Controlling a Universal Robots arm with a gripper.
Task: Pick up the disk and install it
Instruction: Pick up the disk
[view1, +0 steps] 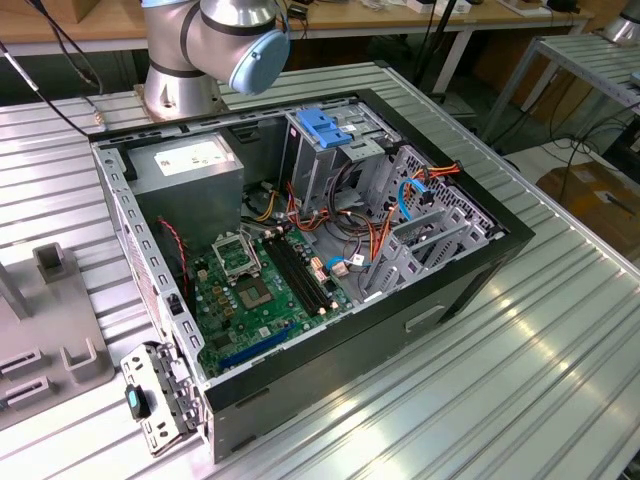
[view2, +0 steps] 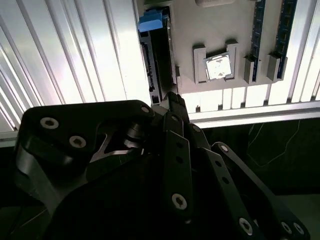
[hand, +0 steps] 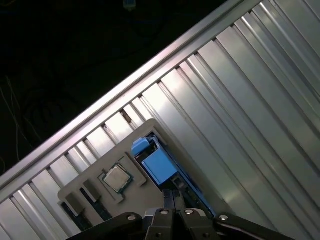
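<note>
**Robot gripper poised over disk in parts tray**

The gripper (hand: 172, 194) hangs just above a grey parts tray (hand: 137, 197), its jaws drawn together with nothing between them. The disk (hand: 159, 166) stands on edge in a slot of that tray, its blue frame facing the wrist cameras. In both wrist views the fingertips sit over one end of the disk, though I cannot tell whether they touch it. Beside the disk, a processor chip (hand: 116, 177) lies flat in its own recess, with memory sticks (view2: 258, 30) slotted just beyond.

In the exterior view the tray (view1: 60, 340) lies at nine o'clock on the ribbed metal table (view1: 520, 380), apart from the open computer case (view1: 440, 300) at centre. The arm's base (view1: 180, 85) stands at eleven o'clock. Inside the case, the motherboard (view1: 260, 300) lies flat. From it, the power supply (view1: 190, 170) sits at eleven o'clock and a blue latch (view1: 325, 125) tops the drive cage at one o'clock.
</note>
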